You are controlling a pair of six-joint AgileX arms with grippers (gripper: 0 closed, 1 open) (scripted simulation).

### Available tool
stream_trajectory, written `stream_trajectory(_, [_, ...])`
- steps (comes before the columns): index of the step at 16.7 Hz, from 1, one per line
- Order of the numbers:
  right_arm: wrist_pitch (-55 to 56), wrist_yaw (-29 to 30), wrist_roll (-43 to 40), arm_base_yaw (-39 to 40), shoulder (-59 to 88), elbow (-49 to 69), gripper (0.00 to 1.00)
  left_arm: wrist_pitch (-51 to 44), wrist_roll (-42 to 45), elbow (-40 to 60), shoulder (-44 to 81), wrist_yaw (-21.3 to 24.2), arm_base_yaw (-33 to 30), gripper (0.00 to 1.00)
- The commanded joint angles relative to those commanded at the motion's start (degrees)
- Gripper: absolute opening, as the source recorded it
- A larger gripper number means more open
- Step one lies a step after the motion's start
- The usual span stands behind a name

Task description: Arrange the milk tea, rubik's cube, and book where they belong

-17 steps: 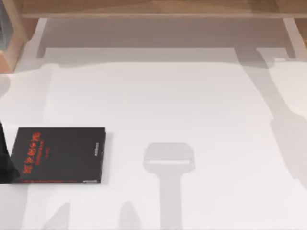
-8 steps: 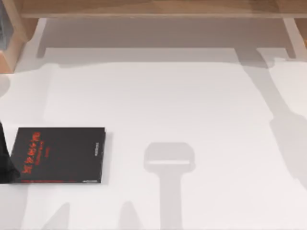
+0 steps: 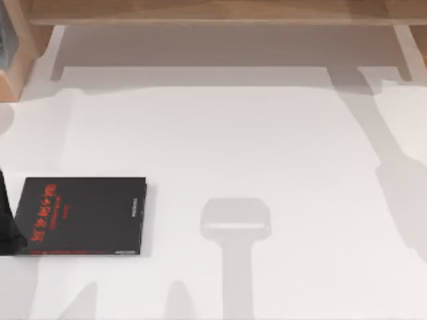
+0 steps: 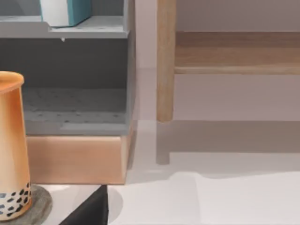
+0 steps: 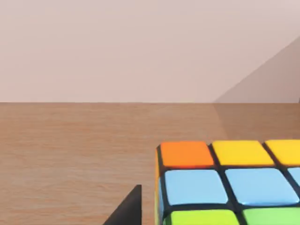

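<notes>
White table (image 3: 267,147), red-lettered black book (image 3: 83,215)

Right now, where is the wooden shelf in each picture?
Top view: the wooden shelf runs along the top edge, beyond the white table.
Left wrist view: its post and board stand on that table.
Right wrist view: wood under the rubik's cube, likely the same shelf.
Shared landmark in the top and left wrist views: the white table.

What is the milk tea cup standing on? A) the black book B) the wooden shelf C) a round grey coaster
C: in the left wrist view the milk tea stands on a round grey coaster, not on the black book.
</notes>
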Motion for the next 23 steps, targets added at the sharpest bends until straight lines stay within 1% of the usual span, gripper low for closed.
stream_trajectory(1, [0.00,0.00,0.00,0.00,0.00,0.00,1.00,0.00,0.00,0.00,0.00,0.00,0.00,1.00])
stream_trajectory(11, [0.00,0.00,0.00,0.00,0.00,0.00,1.00,-0.90,-0.02,0.19,-0.90,0.05,0.02,1.00])
stream_trajectory(13, [0.00,0.00,0.00,0.00,0.00,0.00,1.00,-4.24,-0.07,0.68,-4.15,0.15,0.11,1.00])
stream_trajectory(19, [0.00,0.00,0.00,0.00,0.00,0.00,1.00,-20.69,-0.27,2.57,-17.88,0.54,0.48,1.00])
stream_trajectory(21, [0.00,0.00,0.00,0.00,0.00,0.00,1.00,-24.07,-0.32,3.02,-20.93,0.63,0.56,1.00])
stream_trajectory(23, [0.00,0.00,0.00,0.00,0.00,0.00,1.00,-25.41,-0.35,3.22,-22.20,0.66,0.59,1.00])
